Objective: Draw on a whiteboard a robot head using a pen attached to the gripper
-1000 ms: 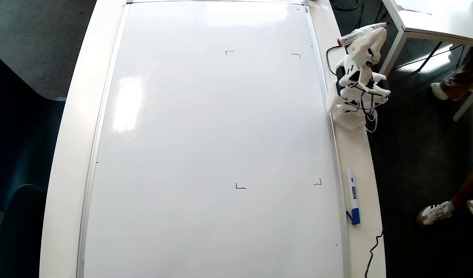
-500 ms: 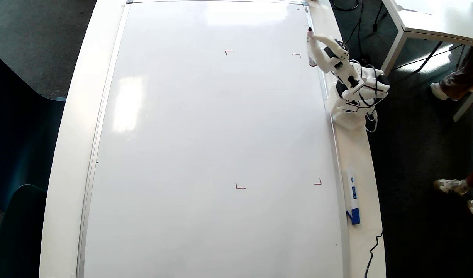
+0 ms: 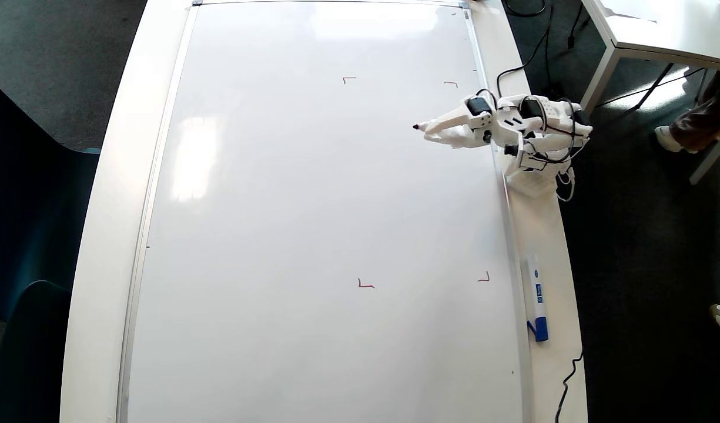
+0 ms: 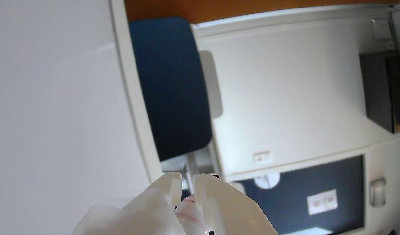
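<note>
Overhead view: your claw (image 3: 433,130) is closed on the pen (image 3: 439,124), its dark tip over the whiteboard (image 3: 312,205) among four red corner marks (image 3: 349,79). No drawing shows yet. The pen looks light, stiff and slick; press gently on the glossy surface.

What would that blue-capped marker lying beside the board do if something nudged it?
The blue-capped marker looks round and slim, so it would probably roll. It lies on the narrow table strip beside the whiteboard, so it might drop off the edge. It looks like light, stiff plastic and would likely slide easily.
</note>
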